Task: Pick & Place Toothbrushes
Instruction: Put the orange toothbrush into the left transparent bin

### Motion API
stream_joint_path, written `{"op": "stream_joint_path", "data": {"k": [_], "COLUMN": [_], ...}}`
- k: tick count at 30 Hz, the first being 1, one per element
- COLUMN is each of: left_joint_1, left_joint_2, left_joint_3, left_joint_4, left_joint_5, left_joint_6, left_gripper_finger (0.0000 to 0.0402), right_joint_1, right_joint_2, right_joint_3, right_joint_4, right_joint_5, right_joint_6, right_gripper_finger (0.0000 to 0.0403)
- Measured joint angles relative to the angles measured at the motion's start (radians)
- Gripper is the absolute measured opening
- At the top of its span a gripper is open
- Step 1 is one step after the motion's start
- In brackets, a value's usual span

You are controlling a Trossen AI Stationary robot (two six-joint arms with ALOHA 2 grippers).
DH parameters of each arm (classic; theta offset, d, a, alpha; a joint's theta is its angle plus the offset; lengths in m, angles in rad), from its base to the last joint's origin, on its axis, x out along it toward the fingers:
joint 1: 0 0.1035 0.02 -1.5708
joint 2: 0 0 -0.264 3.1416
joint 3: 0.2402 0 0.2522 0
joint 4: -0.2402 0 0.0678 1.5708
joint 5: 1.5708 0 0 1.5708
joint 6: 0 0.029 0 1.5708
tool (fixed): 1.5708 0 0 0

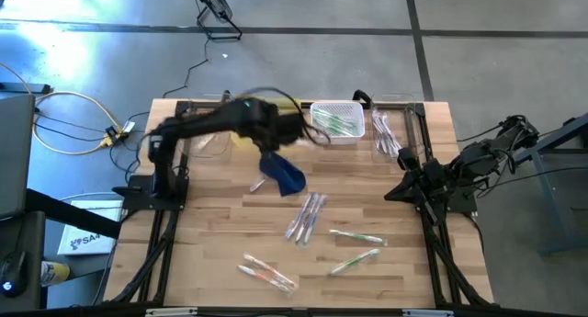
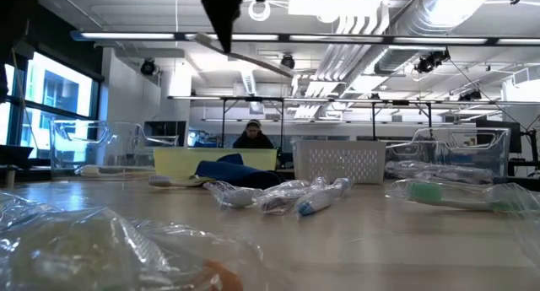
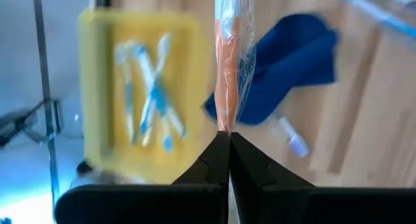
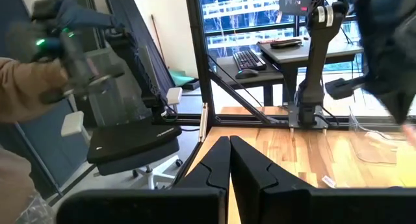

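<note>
My left gripper [image 3: 229,134] hangs above the table's far middle [image 1: 292,133], shut on an orange toothbrush [image 3: 226,62] in a clear wrapper. Below it stand a yellow tray [image 3: 97,100] holding blue toothbrushes [image 3: 151,87] and a dark blue pouch [image 1: 285,175]. More wrapped toothbrushes lie flat on the wood: a cluster [image 1: 308,216], two green ones [image 1: 358,236], and an orange pair [image 1: 266,273]. My right gripper [image 4: 229,143] waits shut at the table's right side [image 1: 409,184], pointing level. My left gripper pinches one end of the orange toothbrush [image 3: 225,123] between its two fingertips. The fingers point steeply down. The rest of the brush reaches out past the fingertips, lifted clear of the table [image 2: 253,63].
A white basket [image 1: 337,119] with green toothbrushes stands at the far middle, and beside it a clear bin [image 1: 395,133] holds more. Another clear bin [image 1: 207,138] sits at the far left. A person [image 2: 251,135] sits beyond the far edge.
</note>
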Motion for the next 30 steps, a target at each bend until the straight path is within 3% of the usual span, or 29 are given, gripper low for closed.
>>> {"op": "stream_joint_path", "data": {"k": [5,10,19,24,30], "left_joint_1": [0.128,0.262,0.477,0.558,0.653], "left_joint_2": [-0.141,-0.316,-0.633,-0.702,-0.713], "left_joint_3": [-0.132,-0.394,-0.953,-1.088,-1.132], "left_joint_4": [-0.007,0.026,0.460,0.521,0.515], "left_joint_5": [-0.008,-0.011,0.066,0.065,0.051], "left_joint_6": [-0.016,-0.108,-0.345,-0.412,-0.420], "left_gripper_finger": [0.0000,0.0000,0.0000,0.0000,0.0000], "right_joint_1": [0.000,0.000,0.000,0.000,0.000], "right_joint_2": [0.000,0.000,0.000,0.000,0.001], "right_joint_3": [0.000,0.000,0.000,0.000,0.000], "right_joint_4": [0.000,-0.001,-0.014,-0.021,-0.022], "right_joint_5": [0.000,0.000,0.040,0.083,0.084], "right_joint_6": [0.000,0.000,0.000,0.001,0.011], "right_gripper_finger": [0.0003,0.0003,0.0003,0.0003,0.0003]}}
